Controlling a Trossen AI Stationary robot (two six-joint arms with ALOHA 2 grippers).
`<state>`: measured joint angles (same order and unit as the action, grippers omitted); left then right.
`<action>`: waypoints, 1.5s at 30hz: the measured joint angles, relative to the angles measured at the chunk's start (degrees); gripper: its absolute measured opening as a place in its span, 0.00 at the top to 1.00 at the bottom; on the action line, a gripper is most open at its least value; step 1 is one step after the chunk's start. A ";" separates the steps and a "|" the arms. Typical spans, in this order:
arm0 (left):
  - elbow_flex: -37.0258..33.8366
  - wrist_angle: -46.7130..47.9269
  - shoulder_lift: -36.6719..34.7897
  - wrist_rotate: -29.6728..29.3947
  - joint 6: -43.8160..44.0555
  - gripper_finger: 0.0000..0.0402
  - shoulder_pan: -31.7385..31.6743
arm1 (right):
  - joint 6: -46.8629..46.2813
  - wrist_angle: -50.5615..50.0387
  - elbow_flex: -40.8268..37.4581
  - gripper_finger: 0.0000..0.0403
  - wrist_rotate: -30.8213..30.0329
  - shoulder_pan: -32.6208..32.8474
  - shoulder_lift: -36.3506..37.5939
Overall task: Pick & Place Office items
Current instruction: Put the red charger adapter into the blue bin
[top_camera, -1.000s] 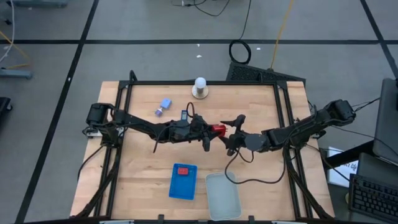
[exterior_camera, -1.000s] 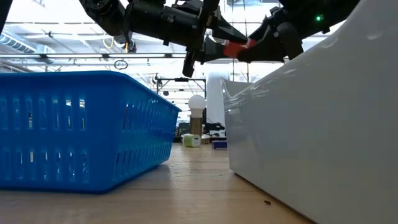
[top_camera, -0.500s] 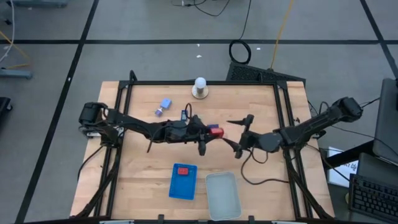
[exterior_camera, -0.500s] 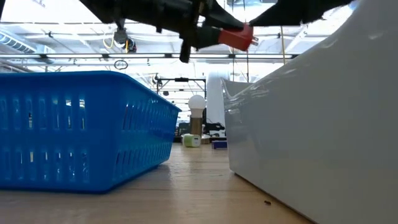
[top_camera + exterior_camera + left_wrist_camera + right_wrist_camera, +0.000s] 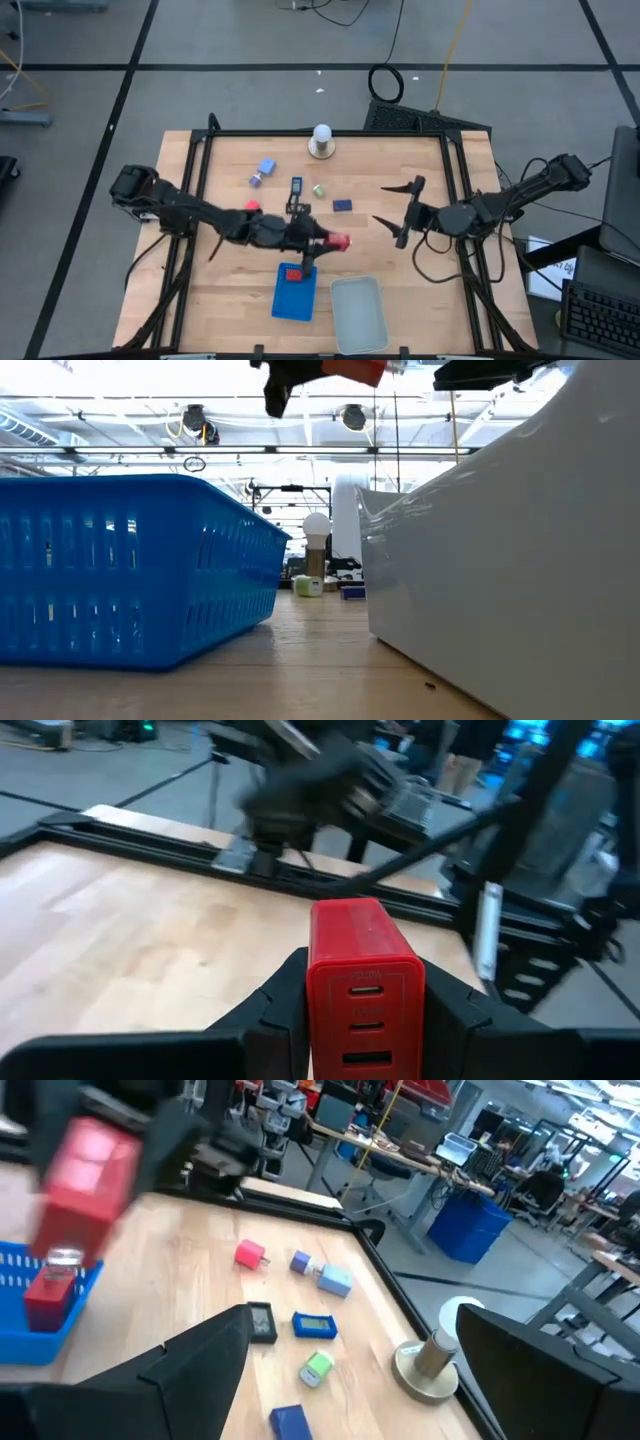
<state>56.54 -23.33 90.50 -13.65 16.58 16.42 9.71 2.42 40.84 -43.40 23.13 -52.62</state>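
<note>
Red charger (image 5: 340, 241), passed over from the right gripper (image 5: 398, 213), now spread and withdrawn, rides pinched in the left gripper (image 5: 328, 241) toward the blue tray (image 5: 285, 305).

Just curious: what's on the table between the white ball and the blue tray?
In the high view, between the white ball and blue tray: a green bit, a black piece, a dark blue block, with the left arm and red charger over the wood.

Red block (image 5: 364, 985) in dark left tool (image 5: 322, 240); blue slatted tray (image 5: 295, 292); grey tray (image 5: 358, 313); pale wood table (image 5: 220, 290).
</note>
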 joint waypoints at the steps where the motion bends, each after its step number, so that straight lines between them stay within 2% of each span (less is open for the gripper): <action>1: -0.49 -0.53 0.00 -0.13 0.02 0.71 0.94 | -0.46 -0.68 0.00 0.14 0.01 0.16 0.54; 4: -3.06 -3.41 0.00 -0.52 0.83 0.71 3.69 | -1.28 -2.62 0.00 0.15 0.07 0.74 1.68; 11: -10.26 -7.00 -0.97 -6.78 6.36 0.71 10.99 | -1.49 -3.19 0.00 0.15 0.15 1.75 1.95; 15: -11.62 -6.43 -1.54 -5.82 8.19 0.71 15.59 | -1.48 -3.18 0.00 0.14 0.16 1.74 1.95; 18: -11.77 -2.25 -1.49 -5.89 8.20 0.71 19.51 | -1.51 -3.15 0.00 0.15 0.16 1.74 1.95; 24: -11.81 5.11 -1.46 -10.55 13.56 0.71 24.44 | -1.51 -3.15 0.00 0.15 0.16 1.74 1.95; 31: -11.92 7.18 -1.49 -11.04 15.85 0.71 26.09 | -1.52 -3.13 0.00 0.15 0.17 1.74 1.95; 34: -14.42 6.78 -1.51 -12.59 19.24 0.71 25.85 | -1.51 -3.13 0.00 0.15 0.17 1.74 1.95; 40: -21.48 -3.85 -1.46 -13.00 23.66 0.71 24.70 | -1.53 -3.13 0.00 0.15 0.18 1.74 1.95; 45: -23.49 -6.85 -1.46 -11.38 24.50 0.71 23.88 | -1.40 -3.11 0.00 0.15 0.18 1.74 1.95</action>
<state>33.05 -30.18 89.03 -25.04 41.08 40.30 8.32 -0.69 40.84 -43.22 24.86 -50.68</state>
